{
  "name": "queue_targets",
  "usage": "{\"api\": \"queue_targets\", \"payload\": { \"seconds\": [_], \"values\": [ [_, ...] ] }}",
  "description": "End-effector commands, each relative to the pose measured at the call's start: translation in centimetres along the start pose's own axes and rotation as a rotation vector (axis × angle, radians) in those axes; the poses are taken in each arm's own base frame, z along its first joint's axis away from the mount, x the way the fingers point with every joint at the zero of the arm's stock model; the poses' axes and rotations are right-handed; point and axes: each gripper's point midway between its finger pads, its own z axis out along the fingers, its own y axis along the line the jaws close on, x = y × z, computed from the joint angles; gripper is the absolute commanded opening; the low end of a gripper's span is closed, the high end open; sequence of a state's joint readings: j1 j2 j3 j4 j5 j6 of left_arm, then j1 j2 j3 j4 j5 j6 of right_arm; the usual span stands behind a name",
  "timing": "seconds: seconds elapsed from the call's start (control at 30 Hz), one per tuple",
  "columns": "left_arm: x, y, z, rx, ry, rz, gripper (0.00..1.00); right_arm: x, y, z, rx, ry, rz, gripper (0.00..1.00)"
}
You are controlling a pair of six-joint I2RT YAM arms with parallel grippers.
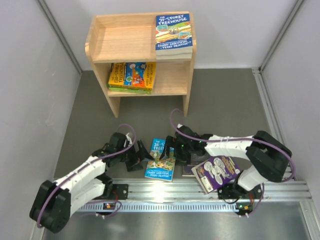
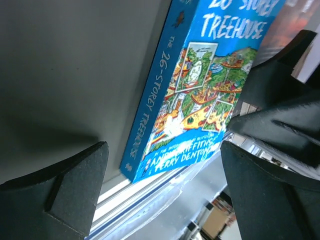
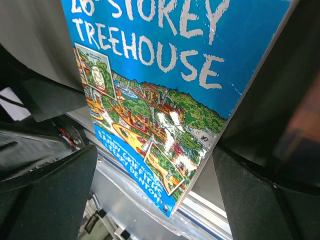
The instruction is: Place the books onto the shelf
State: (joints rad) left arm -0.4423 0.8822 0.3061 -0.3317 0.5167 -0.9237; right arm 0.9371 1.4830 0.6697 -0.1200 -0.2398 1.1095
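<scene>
A blue "26-Storey Treehouse" book (image 1: 161, 159) lies flat on the table, its near end over the metal rail. My left gripper (image 1: 142, 156) sits just left of it, open; in the left wrist view the book (image 2: 200, 85) lies ahead of the empty gap of that gripper (image 2: 162, 200). My right gripper (image 1: 175, 151) is at the book's right edge, open, and the book's near end (image 3: 160, 95) shows between its spread fingers (image 3: 155, 200). A purple book (image 1: 216, 172) lies right of them, partly over a dark book (image 1: 187, 171). The wooden shelf (image 1: 125, 37) stands behind.
One blue book (image 1: 173, 32) tops a small stack on the shelf's top tier at the right, and a stack of bright books (image 1: 132, 76) lies on the lower tier. An aluminium rail (image 1: 200, 192) runs along the near edge. White walls close in on both sides.
</scene>
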Motion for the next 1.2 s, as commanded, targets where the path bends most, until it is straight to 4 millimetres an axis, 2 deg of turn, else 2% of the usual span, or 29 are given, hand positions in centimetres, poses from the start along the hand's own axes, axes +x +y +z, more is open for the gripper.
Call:
{"api": "queue_targets", "payload": {
  "seconds": [0.0,0.13,0.2,0.27,0.3,0.33,0.37,0.4,0.43,0.47,0.53,0.57,0.6,0.63,0.67,0.7,0.73,0.77,0.83,0.9,1.03,1.17],
  "values": [
    [-0.7,-2.3,1.3,0.131,-0.004,0.017,0.99,1.5,-2.0,1.8,0.137,0.048,-0.058,0.98],
    [-0.5,-2.0,2.8,0.152,0.026,-0.003,0.99,2.4,-3.4,3.0,0.246,0.078,-0.078,0.96],
    [-0.1,-2.1,3.4,0.175,0.069,-0.03,0.99,2.6,-3.9,3.3,0.266,0.078,-0.078,0.81],
    [-0.3,-3.3,3.4,0.242,0.066,-0.048,0.98,2.4,-4.3,3.5,0.273,0.06,-0.08,0.59],
    [-0.2,-3.8,3.2,0.263,0.075,-0.067,0.97,2.3,-4.2,3.6,0.269,0.052,-0.074,0.36],
    [-0.4,-4.2,3.1,0.278,0.067,-0.063,0.97,2.2,-4.2,3.5,0.266,0.043,-0.065,0.25],
    [-0.5,-4.9,2.5,0.304,0.053,-0.049,0.96,2.1,-4.0,3.5,0.255,0.037,-0.066,0.09],
    [-0.6,-5.2,2.3,0.31,0.046,-0.043,0.96,1.9,-3.7,3.4,0.248,0.03,-0.065,0.01],
    [-1.1,-6.0,1.8,0.32,0.026,-0.027,0.96,1.7,-3.0,3.0,0.234,0.018,-0.069,0.0],
    [-0.8,-5.5,1.7,0.281,0.036,-0.041,0.96,1.5,-2.6,2.7,0.228,0.009,-0.074,0.0],
    [-2.0,-7.5,0.1,0.3,-0.026,0.049,0.97,0.8,-1.3,1.4,0.202,-0.026,-0.091,0.0],
    [-1.5,-7.0,-0.5,0.252,-0.013,0.042,0.97,0.5,-0.7,0.8,0.186,-0.042,-0.099,0.0],
    [-1.8,-7.1,-1.0,0.234,-0.035,0.083,0.98,0.2,-0.1,0.2,0.164,-0.056,-0.105,0.0],
    [-2.6,-8.2,-2.0,0.228,-0.074,0.104,0.98,-0.4,1.7,-1.3,0.105,-0.095,-0.107,0.0],
    [-2.4,-8.0,-2.8,0.201,-0.079,0.103,0.97,-0.7,2.7,-2.2,0.064,-0.111,-0.076,0.0],
    [-2.8,-8.3,-3.4,0.197,-0.1,0.109,0.96,-1.6,4.5,-4.1,-0.022,-0.15,-0.043,0.0],
    [-3.2,-9.4,-4.2,0.216,-0.128,0.12,0.95,-1.5,4.9,-4.9,-0.073,-0.14,-0.003,0.0],
    [-3.3,-10.3,-5.0,0.25,-0.148,0.121,0.94,-2.7,7.0,-6.1,-0.188,-0.181,0.063,0.0],
    [-3.9,-11.8,-6.2,0.298,-0.2,0.127,0.91,-3.6,9.5,-9.3,-0.34,-0.227,0.107,0.0],
    [-4.4,-13.1,-7.1,0.336,-0.236,0.141,0.91,-4.2,11.1,-11.7,-0.419,-0.237,0.116,0.0],
    [-5.1,-13.0,-6.3,0.284,-0.214,0.147,0.87,-4.4,13.4,-14.6,-0.548,-0.226,0.137,0.0],
    [-5.1,-14.9,-6.3,0.345,-0.163,0.16,0.8,-4.2,14.6,-16.5,-0.642,-0.226,0.168,0.0]
  ]
}}
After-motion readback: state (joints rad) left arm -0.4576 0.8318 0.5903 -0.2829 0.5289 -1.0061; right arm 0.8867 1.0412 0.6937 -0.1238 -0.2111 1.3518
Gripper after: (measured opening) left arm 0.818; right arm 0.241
